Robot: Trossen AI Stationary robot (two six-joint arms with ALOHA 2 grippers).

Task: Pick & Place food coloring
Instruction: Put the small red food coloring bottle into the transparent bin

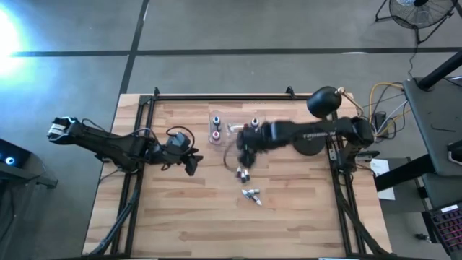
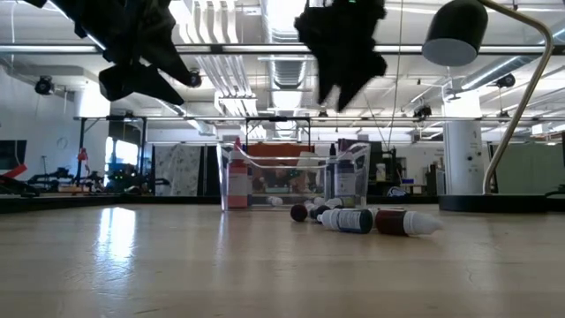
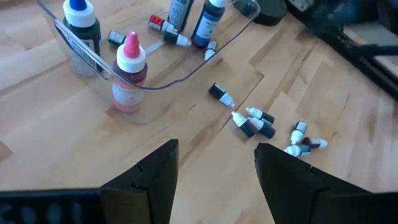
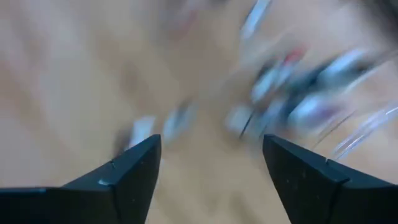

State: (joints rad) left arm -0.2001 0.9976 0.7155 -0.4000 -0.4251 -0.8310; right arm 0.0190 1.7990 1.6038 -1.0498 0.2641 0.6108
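Motion blur smeared the right wrist view so that the food coloring bottles [image 4: 292, 99] and the clear box's edge [image 4: 364, 134] were only streaks, the right gripper [image 1: 245, 155] was smudged from above, and both arms were cut off at the low view's top.

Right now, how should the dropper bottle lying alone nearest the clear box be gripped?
Grip that dropper bottle across its dark body, coming straight down. It lies flat on the table, white tip outward, apart from the other bottles, so its long sides look free. The open right gripper hangs closest; the open left gripper waits aside.
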